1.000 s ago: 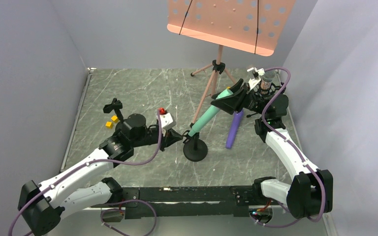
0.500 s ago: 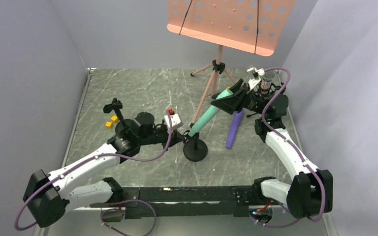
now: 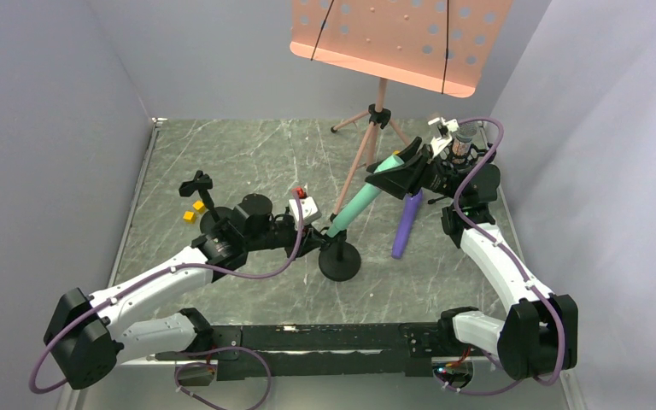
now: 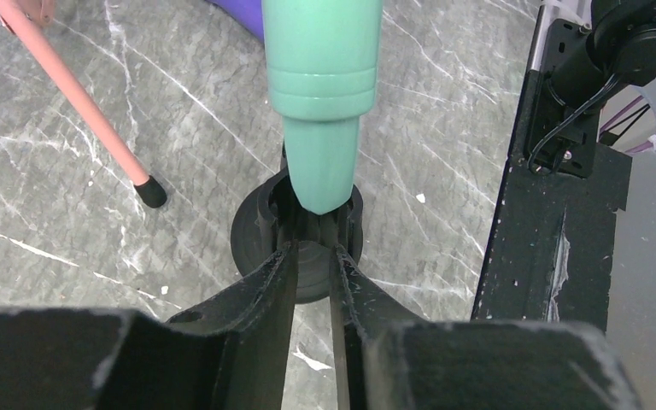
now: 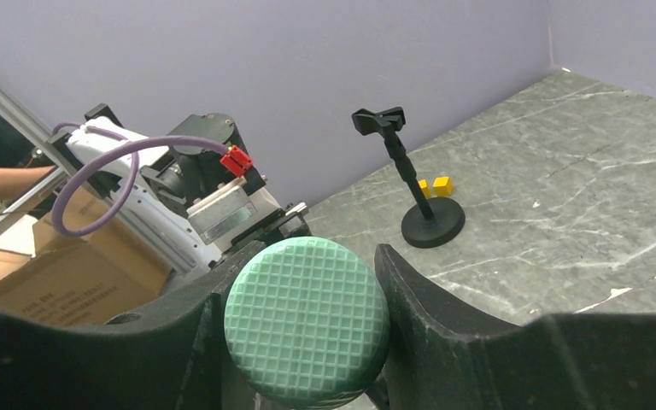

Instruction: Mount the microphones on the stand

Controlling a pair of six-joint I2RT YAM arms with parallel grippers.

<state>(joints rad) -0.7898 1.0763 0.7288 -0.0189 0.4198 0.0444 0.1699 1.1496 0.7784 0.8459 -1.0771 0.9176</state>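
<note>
Crowding the stand (image 3: 339, 262): pink tripod leg (image 4: 73, 94) and purple microphone (image 3: 406, 224).

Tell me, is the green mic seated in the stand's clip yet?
Not yet: green mic tilted, its tapered tip only at the mouth of the stand's clip; right gripper holds its head.

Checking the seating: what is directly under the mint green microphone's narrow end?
The mint green microphone points into the black stand's clip, the round base below it. The left gripper is beside the clip, and the tip hides the clip's inside.
</note>
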